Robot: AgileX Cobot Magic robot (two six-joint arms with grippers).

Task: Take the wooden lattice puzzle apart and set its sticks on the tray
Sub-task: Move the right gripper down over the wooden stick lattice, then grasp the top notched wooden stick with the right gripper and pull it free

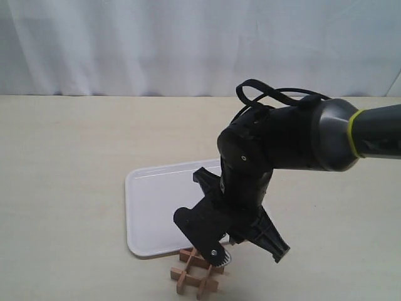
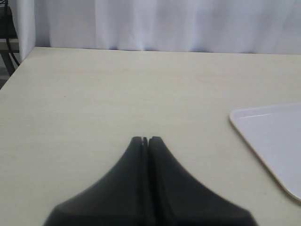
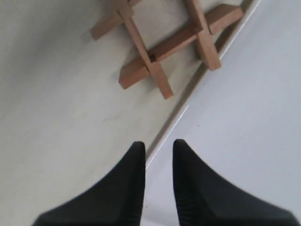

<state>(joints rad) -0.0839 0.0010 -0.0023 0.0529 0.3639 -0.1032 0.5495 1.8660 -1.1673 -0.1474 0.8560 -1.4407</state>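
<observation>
The wooden lattice puzzle [image 1: 195,276] lies whole on the table, just off the near edge of the white tray [image 1: 156,207], its four sticks still interlocked. My right gripper [image 1: 225,253] hovers low over that tray edge, right beside the puzzle. In the right wrist view the puzzle [image 3: 160,47] lies ahead of the right gripper [image 3: 157,146], one stick end reaching the tray [image 3: 244,117] rim. The jaws stand a little apart with nothing between them. My left gripper [image 2: 145,139] is shut and empty over bare table; the tray [image 2: 277,136] lies off to one side.
A white curtain [image 1: 188,44] closes off the back of the beige table [image 1: 62,188]. The right arm [image 1: 301,138] reaches in from the right and covers part of the tray. The puzzle sits close to the table's near edge.
</observation>
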